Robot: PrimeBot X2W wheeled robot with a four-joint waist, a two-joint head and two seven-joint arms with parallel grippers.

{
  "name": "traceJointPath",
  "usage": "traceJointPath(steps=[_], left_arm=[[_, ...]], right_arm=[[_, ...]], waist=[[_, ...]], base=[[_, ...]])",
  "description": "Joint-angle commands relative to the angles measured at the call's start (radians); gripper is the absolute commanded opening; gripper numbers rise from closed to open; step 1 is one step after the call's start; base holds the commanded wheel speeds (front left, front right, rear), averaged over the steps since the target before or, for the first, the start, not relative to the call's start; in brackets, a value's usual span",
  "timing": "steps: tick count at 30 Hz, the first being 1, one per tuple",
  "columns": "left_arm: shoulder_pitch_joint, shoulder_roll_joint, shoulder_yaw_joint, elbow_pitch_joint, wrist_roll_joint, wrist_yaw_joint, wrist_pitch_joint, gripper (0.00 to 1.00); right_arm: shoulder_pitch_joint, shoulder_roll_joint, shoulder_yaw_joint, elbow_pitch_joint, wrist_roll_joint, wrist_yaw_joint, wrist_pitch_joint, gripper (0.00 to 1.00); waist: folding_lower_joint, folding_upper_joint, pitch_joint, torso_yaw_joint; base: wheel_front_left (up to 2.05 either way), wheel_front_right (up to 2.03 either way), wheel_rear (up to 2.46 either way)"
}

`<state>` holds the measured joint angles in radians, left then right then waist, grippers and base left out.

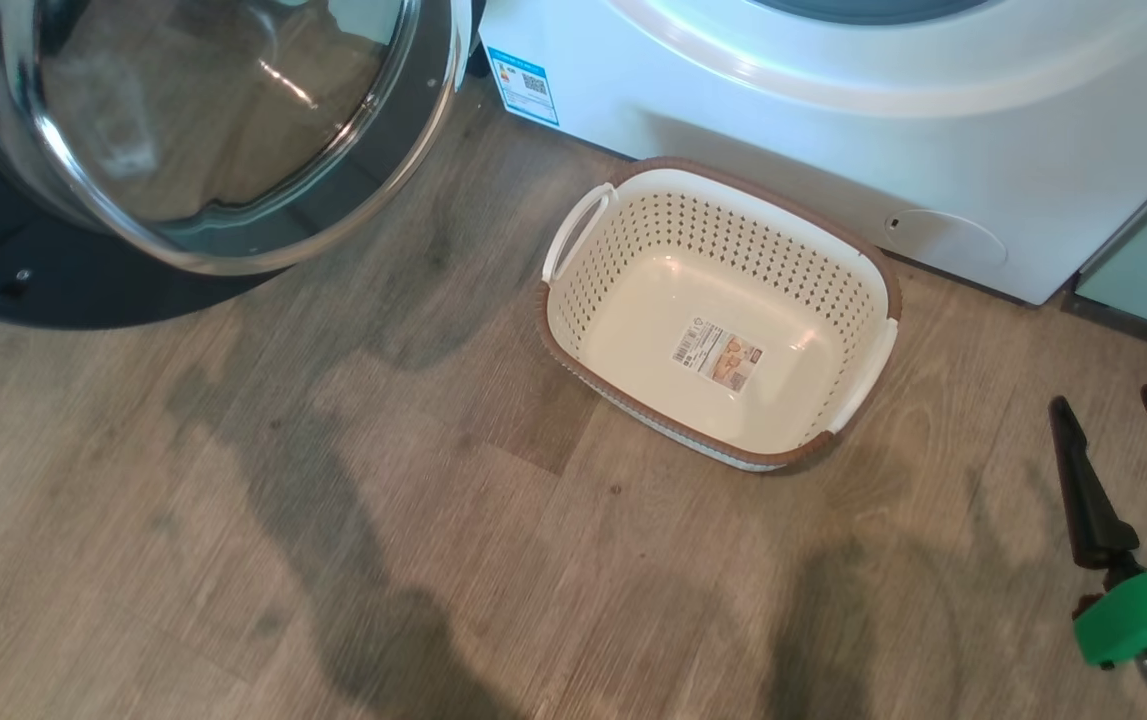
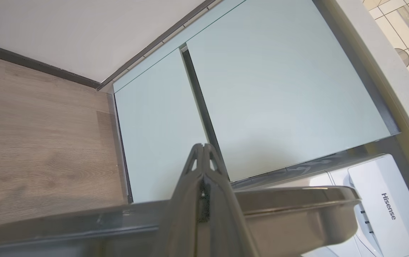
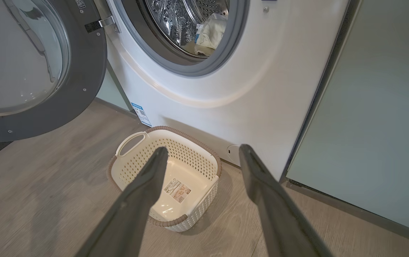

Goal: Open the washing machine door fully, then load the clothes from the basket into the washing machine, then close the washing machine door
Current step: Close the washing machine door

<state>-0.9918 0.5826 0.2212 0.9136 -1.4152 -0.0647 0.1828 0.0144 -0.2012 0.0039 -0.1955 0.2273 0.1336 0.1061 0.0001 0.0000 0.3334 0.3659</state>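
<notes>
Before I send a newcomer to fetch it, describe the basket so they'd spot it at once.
Look for the big white washing machine with its round door swung open. On the wood floor just in front of it sits the basket, small and cream. Its perforated sides, brown woven-look rim and two white handles set it apart.

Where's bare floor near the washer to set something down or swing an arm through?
Free: wood floor between the open washing machine door and the basket, and the wide strip nearer the robot, left of the right gripper. The basket is empty bar its label. Tight: its far rim sits close to the washing machine.
</notes>
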Motion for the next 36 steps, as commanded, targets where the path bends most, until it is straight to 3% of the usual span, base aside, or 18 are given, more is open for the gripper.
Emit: traceJointPath(steps=[1,18,36], left_arm=[[-0.034,0.062,0.008,-0.023,0.013,-0.009,0.003,0.0],[-0.038,0.033,-0.048,-0.023,0.02,-0.042,0.1,0.0],[0.005,0.006,-0.065,-0.121,-0.058,-0.059,0.306,0.0]], right_arm=[[-0.024,-0.023,0.014,-0.037,-0.002,-0.003,-0.004,1.0],[-0.032,-0.024,0.012,-0.026,-0.005,-0.003,0.005,1.0],[-0.015,-0.014,0.014,-0.008,-0.002,-0.003,0.007,1.0]], waist=[[-0.0001,0.0,0.003,-0.001],[-0.0001,0.0,0.0,0.026],[-0.0001,0.0,-0.028,0.061]], base=[[0.0,0.0,0.0],[0.0,0.0,0.0],[0.0,0.0,0.0]])
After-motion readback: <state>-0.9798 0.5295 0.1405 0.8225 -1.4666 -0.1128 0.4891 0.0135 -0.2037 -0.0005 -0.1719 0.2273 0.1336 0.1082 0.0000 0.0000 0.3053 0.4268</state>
